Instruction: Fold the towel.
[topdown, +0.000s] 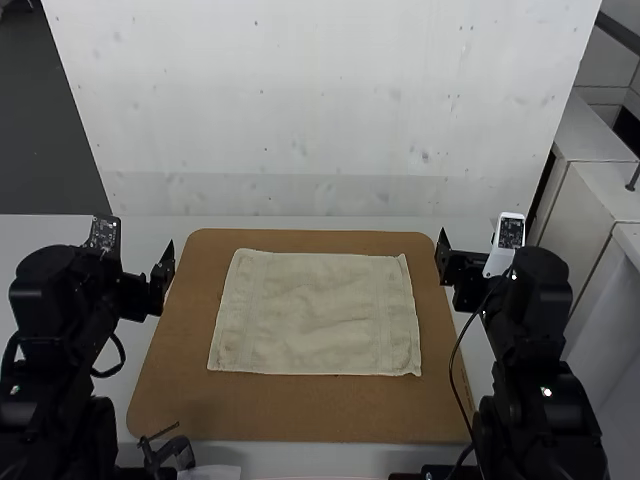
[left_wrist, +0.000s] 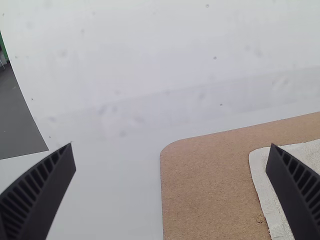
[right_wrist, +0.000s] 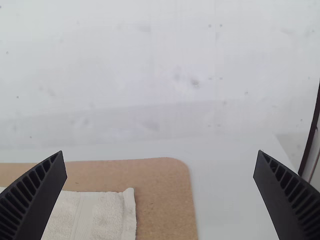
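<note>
Nearest the camera, a black, jointed left arm (topdown: 60, 350) and a matching black right arm (topdown: 540, 340) are seen. Between them, a cream, rectangular, terry-cloth towel (topdown: 318, 312) is spread out, lightly wrinkled, on a brown, round-cornered board (topdown: 300, 415), which is laid on a white, smooth table (topdown: 40, 228). Beyond the towel's left edge, the black left gripper (topdown: 160, 280) is held apart from it; the black right gripper (topdown: 447, 264) is held apart beyond its right edge, near the far corner. In each wrist view, black, tapered, ribbed fingers (left_wrist: 37, 192) are seen spread wide, with nothing pinched between them, and part of the towel is hidden behind one finger.
</note>
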